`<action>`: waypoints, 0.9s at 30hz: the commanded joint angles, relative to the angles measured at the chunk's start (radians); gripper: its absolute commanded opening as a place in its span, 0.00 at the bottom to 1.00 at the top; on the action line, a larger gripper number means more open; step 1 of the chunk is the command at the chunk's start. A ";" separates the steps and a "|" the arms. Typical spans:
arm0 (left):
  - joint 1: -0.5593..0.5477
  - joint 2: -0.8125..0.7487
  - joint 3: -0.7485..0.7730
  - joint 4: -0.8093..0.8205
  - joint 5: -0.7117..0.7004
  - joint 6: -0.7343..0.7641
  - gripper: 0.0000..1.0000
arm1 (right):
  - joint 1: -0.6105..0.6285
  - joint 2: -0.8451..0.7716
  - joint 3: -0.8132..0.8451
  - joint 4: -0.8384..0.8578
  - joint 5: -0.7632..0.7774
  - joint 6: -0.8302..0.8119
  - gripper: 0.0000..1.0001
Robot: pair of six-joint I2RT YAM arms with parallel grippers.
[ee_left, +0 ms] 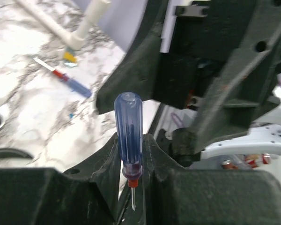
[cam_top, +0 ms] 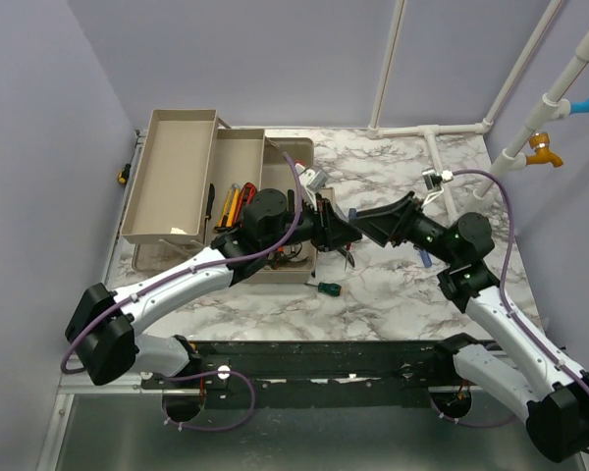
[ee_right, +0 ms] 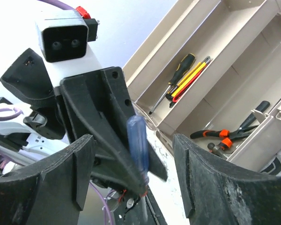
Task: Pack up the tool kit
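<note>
Top view, toolbox: the toolbox (cam_top: 147, 257) stands open at 9 o'clock on the marble surface (cam_top: 393, 294). Its beige trays (cam_top: 172, 167) are spread out toward 10 o'clock.
Top view, grippers: the left gripper (cam_top: 326, 234) and the right gripper (cam_top: 361, 228) meet tip to tip near the middle, just at 3 o'clock of the toolbox.
Top view, loose tool: a green-handled screwdriver (cam_top: 326, 287) lies on the surface at 6 o'clock of the grippers.
Left wrist view, left gripper: narrow. Its fingers (ee_left: 152, 154) pinch a blue screwdriver (ee_left: 128, 126) near the red collar, and the handle points to 12 o'clock.
Left wrist view, surface: another small screwdriver (ee_left: 68, 80) lies at 10 o'clock, near a white pipe (ee_left: 79, 28).
Right wrist view, right gripper: wide. Both fingers (ee_right: 210, 178) stand apart from the blue screwdriver, which is between them.
Right wrist view, trays: the yellow and black screwdrivers (ee_right: 185, 75) lie in one compartment at 1 o'clock. The orange-handled pliers (ee_right: 215, 137) lie in a lower one at 3 o'clock.
</note>
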 commanded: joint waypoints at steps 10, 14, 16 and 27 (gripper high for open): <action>0.229 -0.250 0.320 -0.908 -0.687 0.421 0.00 | 0.009 -0.179 0.102 -0.532 0.573 -0.237 0.77; 0.290 -0.260 0.394 -1.004 -0.947 0.560 0.00 | 0.009 -0.078 0.183 -0.774 0.851 -0.294 0.77; 0.317 -0.251 0.398 -0.998 -1.003 0.629 0.00 | 0.009 -0.028 0.206 -0.848 0.956 -0.282 0.77; 0.514 -0.054 0.399 -0.991 -1.042 0.763 0.00 | 0.009 0.105 0.212 -0.995 1.219 -0.194 0.83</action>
